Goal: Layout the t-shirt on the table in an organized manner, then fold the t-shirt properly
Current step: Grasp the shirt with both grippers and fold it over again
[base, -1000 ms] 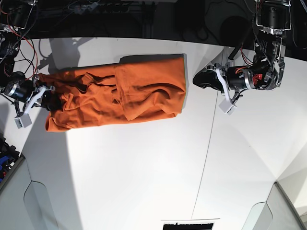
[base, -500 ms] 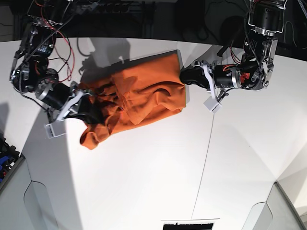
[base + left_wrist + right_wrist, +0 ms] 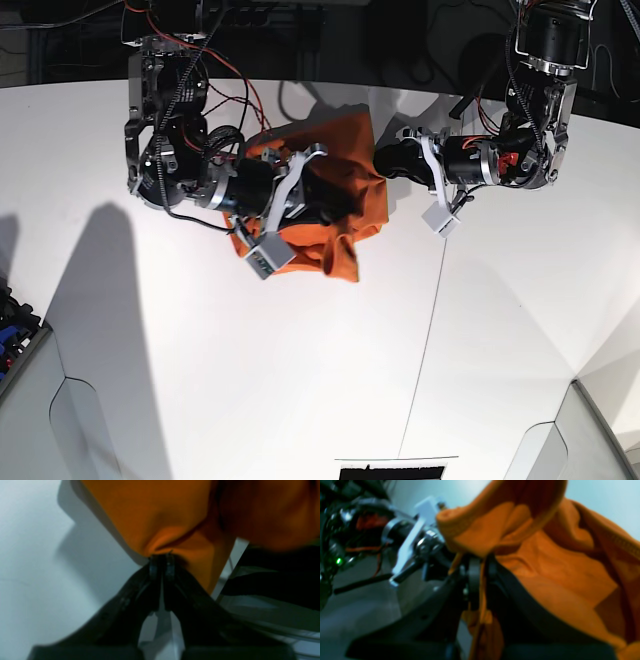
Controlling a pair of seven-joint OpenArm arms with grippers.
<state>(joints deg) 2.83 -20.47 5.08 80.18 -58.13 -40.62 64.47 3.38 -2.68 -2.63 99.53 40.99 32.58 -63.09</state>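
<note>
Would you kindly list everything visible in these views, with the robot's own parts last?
t-shirt: one, orange, bunched up at the far middle of the table, between both arms.
table: one, white, with a thin dark seam, filling most of the base view.
left hand: one, black, shut on the t-shirt's edge, on the base view's right.
right hand: one, black, shut on a fold of the t-shirt, on the base view's left.
</note>
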